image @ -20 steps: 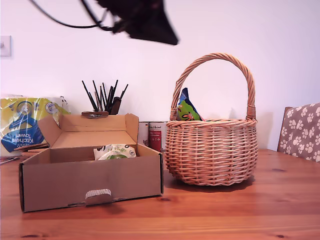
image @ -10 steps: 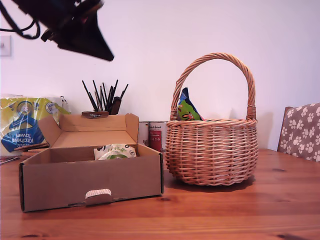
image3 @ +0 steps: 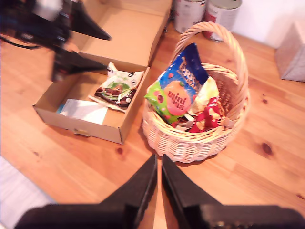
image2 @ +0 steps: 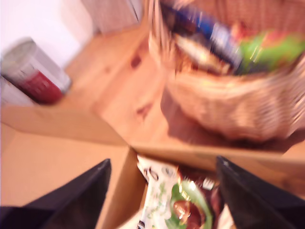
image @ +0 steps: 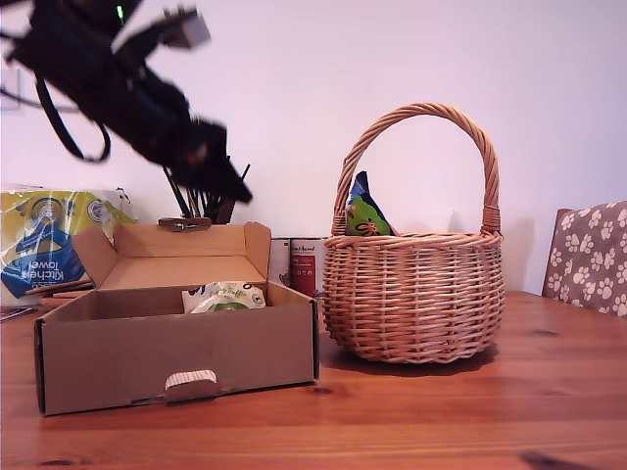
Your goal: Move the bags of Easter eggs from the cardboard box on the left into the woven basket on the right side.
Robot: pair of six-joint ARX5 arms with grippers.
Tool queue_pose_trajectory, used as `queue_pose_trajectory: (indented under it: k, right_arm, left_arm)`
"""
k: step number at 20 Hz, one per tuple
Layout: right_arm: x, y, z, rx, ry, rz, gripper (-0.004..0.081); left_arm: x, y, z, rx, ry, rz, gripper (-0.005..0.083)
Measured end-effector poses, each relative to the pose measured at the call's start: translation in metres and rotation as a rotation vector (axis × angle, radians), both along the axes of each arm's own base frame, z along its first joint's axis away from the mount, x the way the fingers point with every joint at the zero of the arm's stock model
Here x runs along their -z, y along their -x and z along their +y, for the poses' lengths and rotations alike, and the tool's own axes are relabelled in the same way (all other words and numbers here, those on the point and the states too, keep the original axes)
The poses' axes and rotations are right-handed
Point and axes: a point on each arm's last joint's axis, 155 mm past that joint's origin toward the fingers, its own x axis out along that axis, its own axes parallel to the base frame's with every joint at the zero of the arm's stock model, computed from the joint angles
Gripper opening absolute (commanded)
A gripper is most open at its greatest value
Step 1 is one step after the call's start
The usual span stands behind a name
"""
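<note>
On the wooden table, toward the exterior view's right, stands the round light-tan wicker basket with its tall arched handle, already holding a bright green crinkly packet with a blue top among other wrappers. At the exterior view's left, just beside it, lies the shallow brown corrugated cardboard box with its flap lid folded back.

Inside the box, near the wall that faces the basket, rests the white packet with pale green print; from above it shows a dark chocolate-coloured patch, and its long axis runs roughly across the box's width. It looks light and crinkly, likely to slip unless pinched on its body.

My first gripper hangs over the box with its jaws spread wide, the white packet directly below and between them, so a straight descent should reach it. I judge this arm much the nearer. My second gripper waits high above the table on the near side of the basket, fingers pressed together and holding nothing.
</note>
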Motion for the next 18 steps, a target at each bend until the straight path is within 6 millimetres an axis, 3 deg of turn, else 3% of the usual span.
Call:
queue_pose_trajectory:
  k: [3, 5, 11, 15, 17, 18]
  right_arm:
    - [-0.001, 0.001, 0.002, -0.010, -0.007, 0.001, -0.0012]
    - [-0.001, 0.001, 0.002, -0.011, -0.008, 0.001, -0.0012]
    - [0.001, 0.000, 0.003, -0.012, -0.004, 0.006, -0.0012]
    - [0.001, 0.002, 0.006, -0.029, -0.013, 0.012, -0.0012]
    - [0.001, 0.002, 0.006, -0.030, -0.014, 0.012, -0.0012]
    - [0.001, 0.002, 0.007, -0.031, -0.015, 0.012, -0.0012]
  left_arm:
    - [0.050, -0.010, 0.012, -0.009, -0.025, 0.094, 0.0710]
    - [0.066, -0.012, 0.014, -0.004, -0.039, 0.113, 0.0710]
    - [0.063, -0.030, -0.003, 0.032, -0.017, 0.094, 0.0709]
    - [0.089, -0.025, 0.001, 0.017, -0.027, 0.174, 0.0702]
    - [0.090, -0.024, 0.001, 0.017, -0.027, 0.177, 0.0612]
    - [0.090, -0.024, 0.001, 0.015, -0.027, 0.180, 0.0521]
